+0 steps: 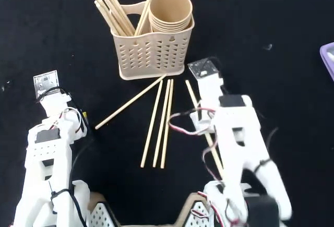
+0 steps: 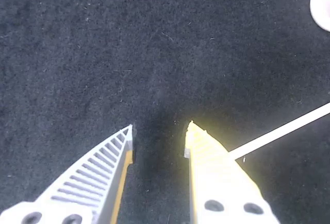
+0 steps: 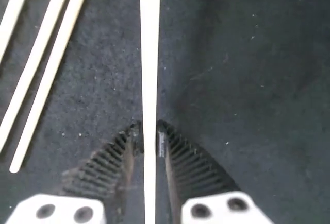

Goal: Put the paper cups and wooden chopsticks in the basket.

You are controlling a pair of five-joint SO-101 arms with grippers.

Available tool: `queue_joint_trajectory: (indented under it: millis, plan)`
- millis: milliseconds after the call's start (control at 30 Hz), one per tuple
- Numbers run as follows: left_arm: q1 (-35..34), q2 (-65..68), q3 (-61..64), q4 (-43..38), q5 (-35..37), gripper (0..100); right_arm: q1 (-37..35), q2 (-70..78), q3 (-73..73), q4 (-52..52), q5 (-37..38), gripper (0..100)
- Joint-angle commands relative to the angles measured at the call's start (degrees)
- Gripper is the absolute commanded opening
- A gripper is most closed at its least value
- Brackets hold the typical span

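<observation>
Right wrist view: we note right jaws pinching one chopstick [image 3: 149, 54] near mid-length; light, stiff, slippery, we judge. Left jaws spread above table [image 2: 103, 54].

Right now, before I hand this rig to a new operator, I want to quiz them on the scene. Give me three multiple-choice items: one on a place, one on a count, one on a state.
1. Where are the paper cups?
A. stacked in the basket
B. lying flat beside it
C. in the right end effector

2. How many chopsticks lie loose on the cloth?
A. two
B. four
C. eight

3. How is the left end effector?
A. shut on a cup
B. shut on a chopstick
C. open over the cloth

Answers:
1 A: the cups stand nested inside the basket.
2 B: the high view shows four lying flat in front of the basket.
3 C: its wrist view shows a gap between the tips, with nothing but cloth in it.
</observation>
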Motion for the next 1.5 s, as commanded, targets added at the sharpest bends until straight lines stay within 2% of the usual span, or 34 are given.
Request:
queue_joint_trajectory:
  millis: [0, 167, 400, 700, 833, 1067, 1267, 1467]
  plan:
    - [-0.48, 0.09, -1.45, -0.97, 0.44, 17, 0.97, -6.64, 1.98, 0.18, -0.44, 1.1]
    - [-0.48, 0.09, -1.45, -0.97, 0.44, 17, 2.37, -11.65, 0.92, 0.53, -0.44, 1.1]
    - [-0.48, 0.09, -1.45, -0.97, 0.44, 17, 5.01, -19.74, -10.42, 0.62, -1.58, 1.1]
    - [-0.48, 0.09, -1.45, -0.97, 0.44, 17, 4.57, -22.02, -31.87, 0.35, -15.12, 1.1]
    - [-0.48, 0.09, -1.45, -0.97, 0.44, 17, -2.11, -21.85, -37.93, -1.32, -17.67, 1.1]
    - [-0.48, 0.09, -1.27, -0.97, 0.44, 17, -12.75, -21.32, -38.90, -15.38, -17.93, 1.1]
    - [-0.48, 0.09, -1.27, -0.97, 0.44, 17, -17.67, -14.29, -33.98, -35.78, -17.93, 1.1]
    - [-0.48, 0.09, -1.27, -0.97, 0.44, 17, -21.89, -5.32, -34.77, -47.56, -17.67, 1.1]
